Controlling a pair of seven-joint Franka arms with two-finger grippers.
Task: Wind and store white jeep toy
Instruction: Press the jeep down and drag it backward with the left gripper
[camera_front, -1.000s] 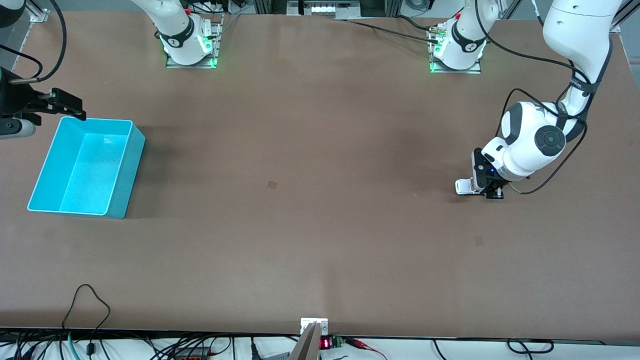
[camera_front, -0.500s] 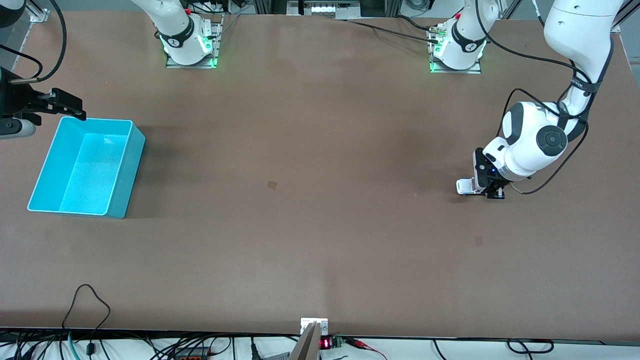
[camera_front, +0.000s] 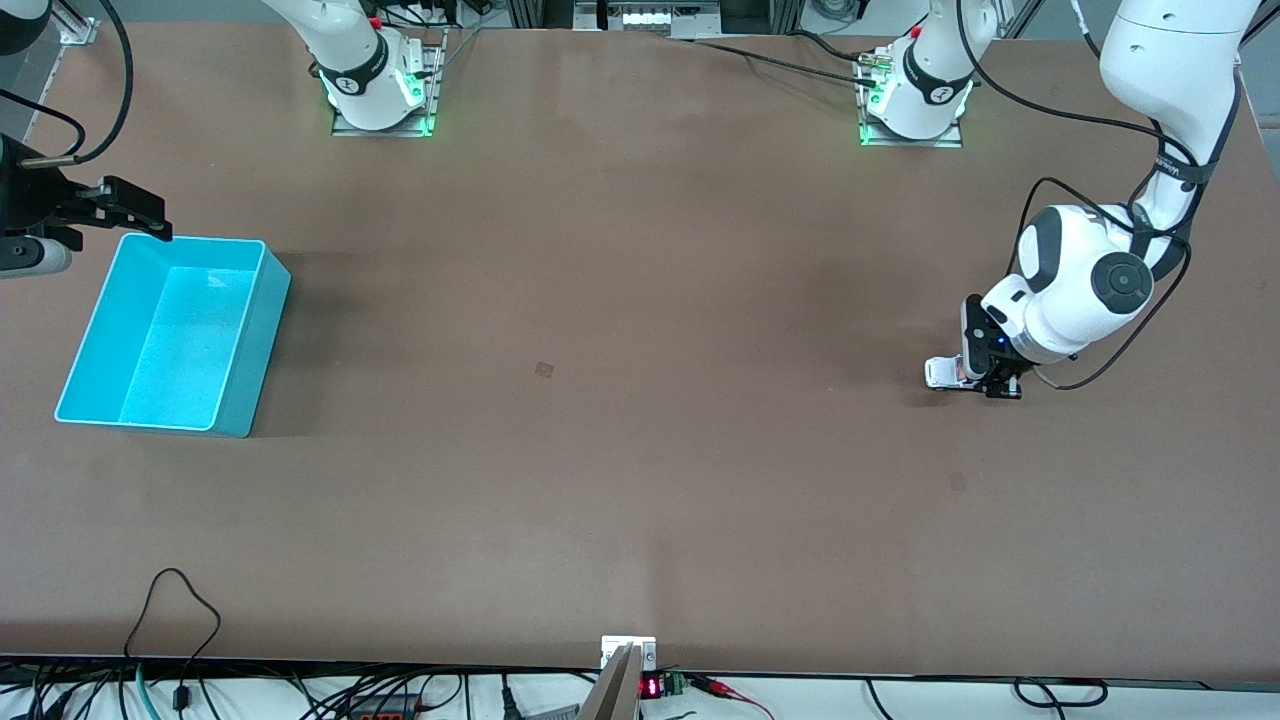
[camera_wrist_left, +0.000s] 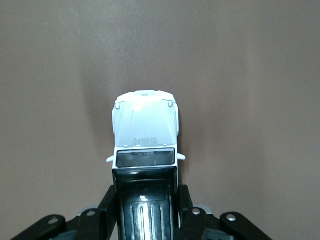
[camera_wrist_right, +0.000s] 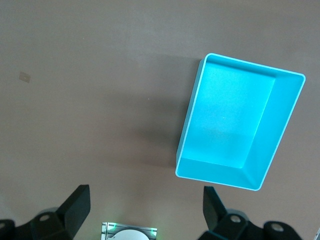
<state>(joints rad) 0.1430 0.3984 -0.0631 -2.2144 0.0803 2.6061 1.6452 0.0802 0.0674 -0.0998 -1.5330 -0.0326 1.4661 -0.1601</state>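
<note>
brown table (camera_front: 640, 450), left fingers (camera_wrist_left: 112, 200) clamped on white jeep toy (camera_wrist_left: 145, 131), right fingers (camera_wrist_right: 77, 205) spread wide above turquoise bin (camera_wrist_right: 287, 125)

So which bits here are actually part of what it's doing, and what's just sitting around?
Part of the job:
- white jeep toy, gripped at its black rear by the shut left gripper
- turquoise bin, empty, at the right arm's end

Just around:
- right gripper, open, waiting over the table beside the bin
- cables along the table's near edge

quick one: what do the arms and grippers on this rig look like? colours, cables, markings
Both arms are glossy white with dark grey joint caps and black bands near the bases, which glow green. Loose black cables run along the left arm. The left gripper and right gripper are black, with angular black fingers.
</note>
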